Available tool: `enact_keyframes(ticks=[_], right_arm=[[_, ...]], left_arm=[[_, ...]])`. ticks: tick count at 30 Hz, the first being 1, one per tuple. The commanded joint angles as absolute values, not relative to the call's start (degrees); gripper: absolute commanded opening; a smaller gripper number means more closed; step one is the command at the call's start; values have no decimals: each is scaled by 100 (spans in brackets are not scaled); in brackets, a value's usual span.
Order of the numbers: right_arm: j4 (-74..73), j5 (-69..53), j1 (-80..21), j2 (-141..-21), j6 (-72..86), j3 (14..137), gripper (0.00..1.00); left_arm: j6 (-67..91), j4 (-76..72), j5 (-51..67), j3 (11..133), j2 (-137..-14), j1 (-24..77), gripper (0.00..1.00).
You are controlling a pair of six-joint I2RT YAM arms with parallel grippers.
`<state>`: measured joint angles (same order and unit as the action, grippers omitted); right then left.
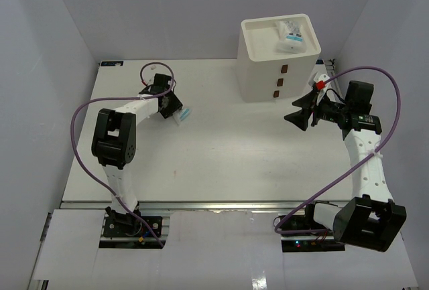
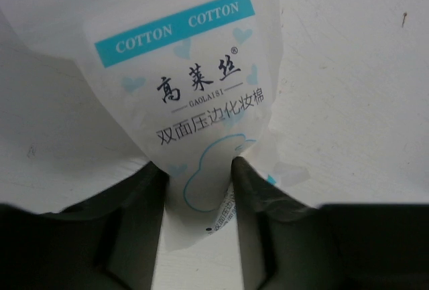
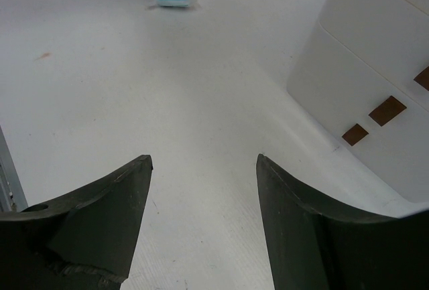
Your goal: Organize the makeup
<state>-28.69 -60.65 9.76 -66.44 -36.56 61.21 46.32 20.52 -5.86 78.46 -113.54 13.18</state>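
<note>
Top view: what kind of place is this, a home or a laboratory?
Most likely a laboratory test cell. Plain white walls close in a white table, a left arm and a right arm are bolted at its near edge, and a drawer box and a packet serve as props.

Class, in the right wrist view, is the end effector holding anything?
No, the right end effector is open, only table in its gap.
</note>
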Motion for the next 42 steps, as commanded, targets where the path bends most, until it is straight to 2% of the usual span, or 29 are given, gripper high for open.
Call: enact_keyframes(ticks=[1, 5, 8, 13, 17, 19, 24, 26, 32, 42], right_arm=[[-2906, -6227, 1011, -6668, -3628, 6211, 69], [-3081, -6368, 1000, -6800, -3646, 6314, 69], [-3443, -6518, 889, -6970, -3724, 6507, 69], [-3806, -6423, 423, -7329, -3326, 6685, 73], [-3125, -6670, 85, -7737, -1584, 6728, 82], [-2676, -6801, 19, -7915, -887, 6749, 84], [-1204, -6766, -424, -8250, 1243, 6795, 97], [-785, -6706, -452, -8332, 1755, 6811, 90], [-253, -6669, -526, -8458, 2409, 6834, 90], [-209, -6516, -607, -8660, 2383, 6977, 90]], left_arm=[[4632, 1964, -613, 7851, -11164, 1246, 40], [4555, 1599, -125, 7516, -10791, 1246, 25], [4399, 1042, 763, 7113, -10393, 1262, 16], [4296, -598, 2408, 6286, -9641, 1541, 15], [4463, -1579, 3389, 5721, -9279, 2139, 15], [4539, -1870, 3510, 5647, -9216, 2391, 14], [4792, -2282, 3400, 5749, -9196, 3080, 14], [4812, -2307, 3353, 5888, -9233, 3242, 14], [4736, -2108, 3340, 6345, -9402, 3541, 15], [4737, -2077, 3331, 6529, -9429, 3687, 16]])
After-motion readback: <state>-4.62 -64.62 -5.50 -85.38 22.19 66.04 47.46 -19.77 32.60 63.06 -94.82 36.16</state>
